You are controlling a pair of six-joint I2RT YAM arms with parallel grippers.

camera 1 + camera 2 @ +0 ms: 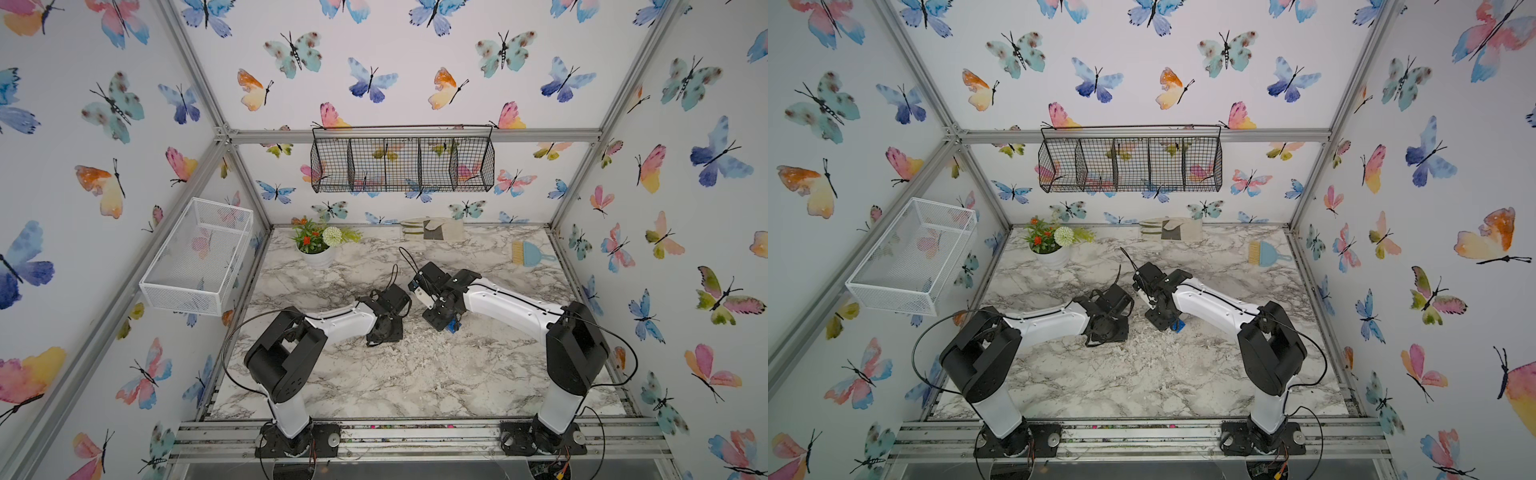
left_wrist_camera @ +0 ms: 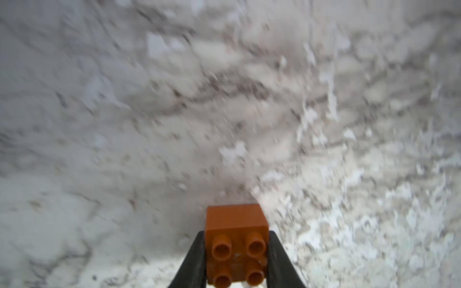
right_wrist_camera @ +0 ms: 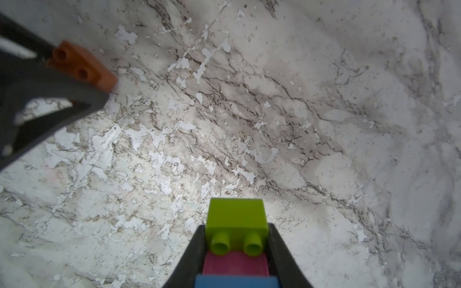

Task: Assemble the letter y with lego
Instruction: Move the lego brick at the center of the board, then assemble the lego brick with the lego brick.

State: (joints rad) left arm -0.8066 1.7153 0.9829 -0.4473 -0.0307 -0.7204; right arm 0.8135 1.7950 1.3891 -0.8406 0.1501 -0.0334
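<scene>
Gripping the orange brick [image 2: 235, 219] between the fingers of the left tool [image 2: 236, 235], studs toward the wrist camera, low over the marble tabletop [image 2: 124, 124]. Clamping in the right tool [image 3: 236, 228] the part-built letter y [image 3: 237, 224]: lime green brick [image 3: 237, 212] outermost, pink brick [image 3: 235, 263] next, light blue brick [image 3: 235, 281] behind. Facing each other near mid-tabletop, orange and green not touching.

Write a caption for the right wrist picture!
Right gripper grips a green-pink-blue stack; left gripper holds an orange brick nearby.
</scene>
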